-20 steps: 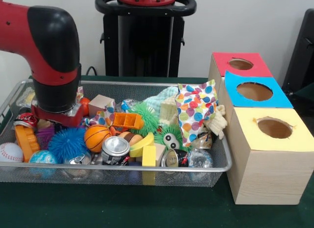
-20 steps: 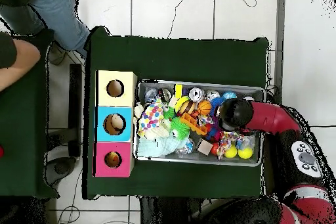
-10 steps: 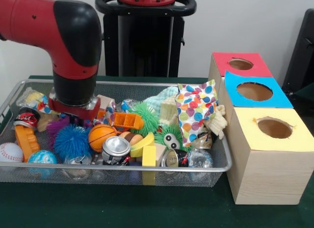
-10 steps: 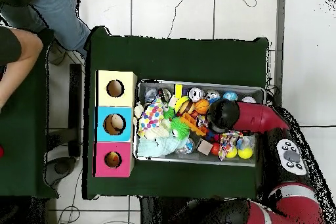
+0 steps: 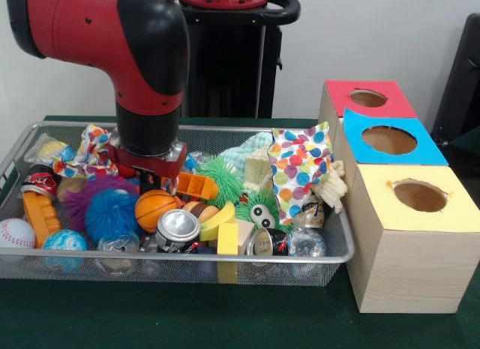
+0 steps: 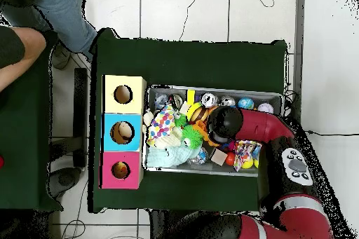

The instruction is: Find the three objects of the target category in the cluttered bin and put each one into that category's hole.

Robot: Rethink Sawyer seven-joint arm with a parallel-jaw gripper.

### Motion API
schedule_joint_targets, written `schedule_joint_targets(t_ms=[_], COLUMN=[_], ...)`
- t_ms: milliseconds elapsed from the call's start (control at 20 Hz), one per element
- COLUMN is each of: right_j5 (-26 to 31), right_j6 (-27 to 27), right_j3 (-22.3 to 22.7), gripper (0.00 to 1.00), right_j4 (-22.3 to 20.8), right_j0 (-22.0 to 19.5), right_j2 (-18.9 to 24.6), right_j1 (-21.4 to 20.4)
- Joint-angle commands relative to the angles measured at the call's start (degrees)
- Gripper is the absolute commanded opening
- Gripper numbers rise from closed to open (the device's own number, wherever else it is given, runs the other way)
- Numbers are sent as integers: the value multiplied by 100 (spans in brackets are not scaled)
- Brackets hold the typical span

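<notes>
A wire mesh bin [image 5: 225,257] [image 6: 275,97] holds a jumble of toys, balls and cans. My arm's wrist [image 5: 148,131] [image 6: 223,124] reaches down into the bin's left-centre. The gripper [image 5: 147,167] is buried among the objects, and its state is hidden. Just in front of it lie an orange basketball [image 5: 152,209], a blue spiky ball [image 5: 111,212] and an orange toy block [image 5: 197,185]. To the right of the bin stand three boxes, each with a round hole: red top [image 5: 368,98] [image 6: 120,170], blue top [image 5: 388,140] [image 6: 123,132], yellow top [image 5: 419,196] [image 6: 123,94].
Also in the bin are a silver can [image 5: 177,229], a baseball [image 5: 15,233], a globe ball [image 5: 64,242], a green spiky ball [image 5: 222,176], a yellow block [image 5: 227,238] and a big polka-dot bag [image 5: 299,169]. A person [image 6: 28,26] sits at the overhead view's top left.
The arm has swept rightward across the bin in the front view, towards the boxes. A purple spiky ball and a small polka-dot pouch at the left now show.
</notes>
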Motion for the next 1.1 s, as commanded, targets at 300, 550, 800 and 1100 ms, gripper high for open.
schedule_joint_targets(t_ms=[300,550,800,1100], right_j5=[-666,-700,-687,-778], right_j6=[1346,1311,1316,1484], right_j3=[575,651,647,763], gripper=[0,0,0,0], right_j4=[661,795,952,1229], right_j0=[204,272,371,572], right_j2=[148,82,3,-77], right_j1=[127,83,103,105])
